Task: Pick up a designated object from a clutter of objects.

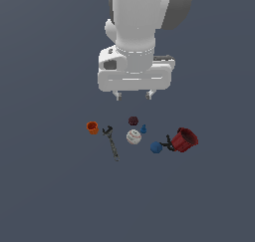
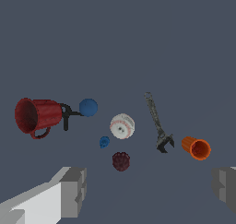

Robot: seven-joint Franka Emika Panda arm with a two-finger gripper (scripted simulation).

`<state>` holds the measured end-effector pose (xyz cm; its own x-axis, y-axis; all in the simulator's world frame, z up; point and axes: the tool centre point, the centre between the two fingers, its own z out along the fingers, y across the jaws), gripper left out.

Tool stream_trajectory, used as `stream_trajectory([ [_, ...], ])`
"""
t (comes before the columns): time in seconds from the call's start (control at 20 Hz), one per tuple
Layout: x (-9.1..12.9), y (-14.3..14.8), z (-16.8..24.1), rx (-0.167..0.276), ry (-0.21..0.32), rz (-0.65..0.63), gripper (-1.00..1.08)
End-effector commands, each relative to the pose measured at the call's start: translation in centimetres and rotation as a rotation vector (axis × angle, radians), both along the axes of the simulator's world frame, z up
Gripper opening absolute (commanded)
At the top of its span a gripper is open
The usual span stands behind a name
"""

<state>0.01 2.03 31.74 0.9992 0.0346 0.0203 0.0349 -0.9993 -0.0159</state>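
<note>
The smooth blue ball (image 1: 156, 147) (image 2: 88, 107) lies on the grey floor beside a small black piece (image 1: 169, 145) (image 2: 66, 117) and the red mug (image 1: 185, 139) (image 2: 36, 115), which lies on its side. Around it are the white baseball (image 1: 133, 136) (image 2: 122, 126), the small blue cone (image 1: 143, 129) (image 2: 104, 142), the maroon lump (image 1: 132, 120) (image 2: 120, 161), the dark wrench (image 1: 111, 143) (image 2: 157, 123) and the orange cup (image 1: 92, 127) (image 2: 197, 148). My gripper (image 1: 133, 95) (image 2: 150, 191) hangs open and empty, high above the clutter, roughly over the maroon lump.
The floor (image 1: 50, 196) is a plain dark grey surface with no edges in view. The arm's white body (image 1: 137, 32) fills the upper middle of the exterior view.
</note>
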Motion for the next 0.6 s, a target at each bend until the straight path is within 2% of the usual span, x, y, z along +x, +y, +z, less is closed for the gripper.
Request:
stream_trajectory([
  [0.0,0.0,0.0,0.0,0.000,0.000,0.000,1.00],
  [0.55,0.7,-2.7,0.6,0.016,-0.016,-0.077,1.00],
])
